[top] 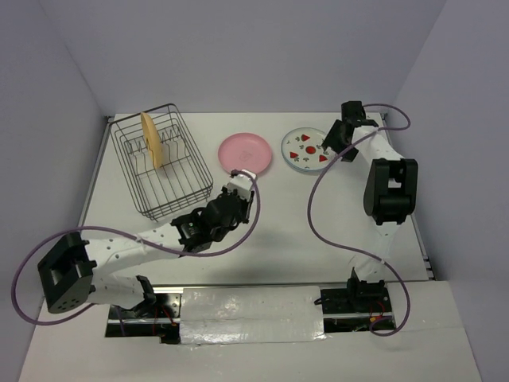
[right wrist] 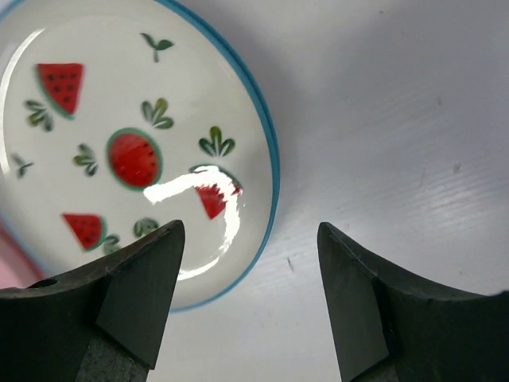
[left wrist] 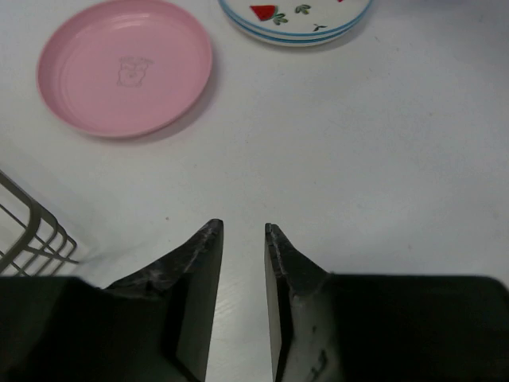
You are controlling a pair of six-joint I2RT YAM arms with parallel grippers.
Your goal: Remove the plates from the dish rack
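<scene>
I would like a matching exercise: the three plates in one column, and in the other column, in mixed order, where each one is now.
1. pink plate
2. yellow-orange plate
3. watermelon plate

a. standing upright in the dish rack
b. lying flat, nearest the right tool
c. lying flat, between the dish rack and the watermelon plate

Pairs: 1-c; 2-a; 3-b

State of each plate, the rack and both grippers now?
yellow-orange plate: standing on edge in the dish rack.
dish rack: upright, one plate inside.
pink plate: flat on the table, outside the rack.
white plate: flat on the table, outside the rack.
left gripper: jaws slightly apart, empty.
right gripper: open, empty, over the white plate's rim.
</scene>
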